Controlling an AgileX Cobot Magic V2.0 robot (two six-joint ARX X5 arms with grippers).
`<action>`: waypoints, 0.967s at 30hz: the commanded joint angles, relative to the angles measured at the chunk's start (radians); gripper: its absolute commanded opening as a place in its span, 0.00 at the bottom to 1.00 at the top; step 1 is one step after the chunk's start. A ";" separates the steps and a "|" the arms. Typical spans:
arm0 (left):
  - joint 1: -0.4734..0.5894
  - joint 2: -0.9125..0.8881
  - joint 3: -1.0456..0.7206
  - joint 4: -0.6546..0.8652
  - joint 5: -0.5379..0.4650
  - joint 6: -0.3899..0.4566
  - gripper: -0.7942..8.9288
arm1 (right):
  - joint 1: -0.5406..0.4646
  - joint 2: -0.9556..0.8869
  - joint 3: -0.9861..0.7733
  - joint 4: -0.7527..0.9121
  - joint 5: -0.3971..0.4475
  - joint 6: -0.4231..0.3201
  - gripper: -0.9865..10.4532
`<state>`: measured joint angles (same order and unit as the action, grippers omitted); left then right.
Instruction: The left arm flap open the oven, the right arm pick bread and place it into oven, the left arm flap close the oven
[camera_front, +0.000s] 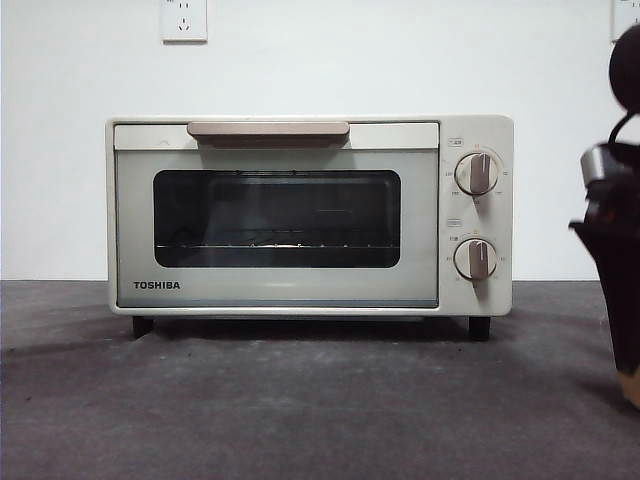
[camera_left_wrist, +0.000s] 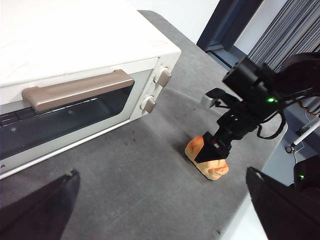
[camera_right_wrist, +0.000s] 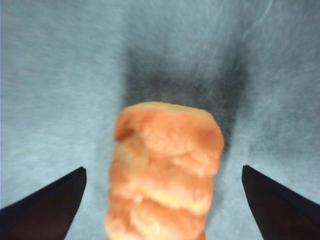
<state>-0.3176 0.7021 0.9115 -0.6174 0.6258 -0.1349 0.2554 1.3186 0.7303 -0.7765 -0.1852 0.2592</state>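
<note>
Cream-white oven (camera_front: 300, 215), centre frame, door shut. We find the right gripper (camera_right_wrist: 162, 200) spread wide astride the bread (camera_right_wrist: 165, 170); left gripper (camera_left_wrist: 165, 200) released.

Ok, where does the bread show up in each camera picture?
Front view: barely, a tan sliver at the right edge under the right pincer.
Left wrist view: bread on the mat beside the oven, under that pincer.
Right wrist view: bread between the open jaws.
Shared landmark: the right pincer.

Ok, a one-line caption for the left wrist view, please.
Right hand straddles the bread on the grey table, jaws open, beside the oven with its door shut.
</note>
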 joint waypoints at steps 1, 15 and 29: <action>-0.004 0.010 0.021 0.011 -0.002 0.018 0.63 | 0.005 0.048 0.004 0.014 0.003 -0.003 0.47; -0.005 0.010 0.021 0.009 -0.002 0.011 0.63 | 0.005 0.008 0.005 0.003 -0.025 0.000 0.18; -0.005 0.139 0.051 -0.066 -0.001 -0.038 0.40 | 0.005 -0.434 0.005 -0.021 -0.360 0.025 0.18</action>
<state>-0.3187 0.8265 0.9394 -0.6830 0.6258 -0.1707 0.2554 0.8982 0.7300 -0.8005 -0.5301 0.2707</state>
